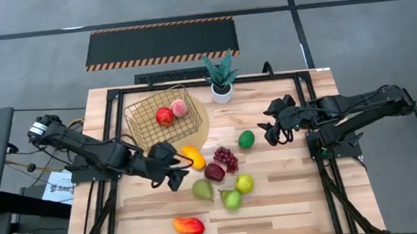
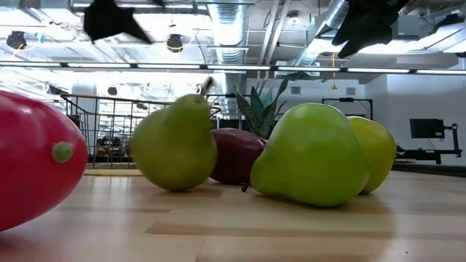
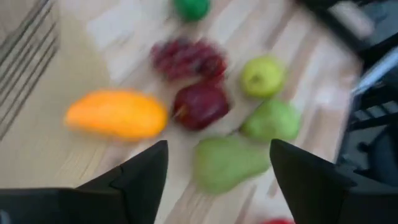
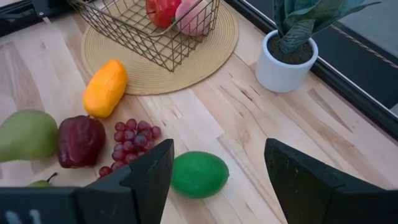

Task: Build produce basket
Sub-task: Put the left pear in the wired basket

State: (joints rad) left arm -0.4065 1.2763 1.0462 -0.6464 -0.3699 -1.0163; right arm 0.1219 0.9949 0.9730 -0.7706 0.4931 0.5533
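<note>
Basket (image 1: pixel 153 120): gold wire, on round woven mat (image 1: pixel 198 125), far-left part of desk (image 1: pixel 291 193). Holds red apple (image 1: pixel 164 116) + pink peach (image 1: pixel 179 107).
Loose produce: yellow-orange mango (image 1: pixel 193 158), grapes (image 1: pixel 226 159), dark red apple (image 1: pixel 214 172), two pears (image 1: pixel 203 189) (image 1: pixel 231 199), yellow-green apple (image 1: pixel 244 183), lime (image 1: pixel 247 139), red-orange mango (image 1: pixel 188 225) at near edge.
Left jaws (image 1: pixel 174 169): empty, partly open, nothing between fingers. Hovers just beside yellow-orange mango, on its left.
Right jaws (image 1: pixel 269 133): empty, wide open. Sits just right of lime; lime shows between fingers in right wrist view.
Key relation: yellow-orange mango lies right of left jaws, between jaws and grapes. Long axis runs diagonal, from mat edge toward desk centre. Basket lies just beyond it.
Nearer arm: left for mango and larger pear; right for lime.
Judgement, next move: left jaws likely go for mango or larger pear; which one unclear. Grip should close across short axis, not along length.
Risk: fruit packed close, dark red apple touching grapes. Fingers may nudge neighbours.
Progress: two pieces in, eight out. Early stage.
</note>
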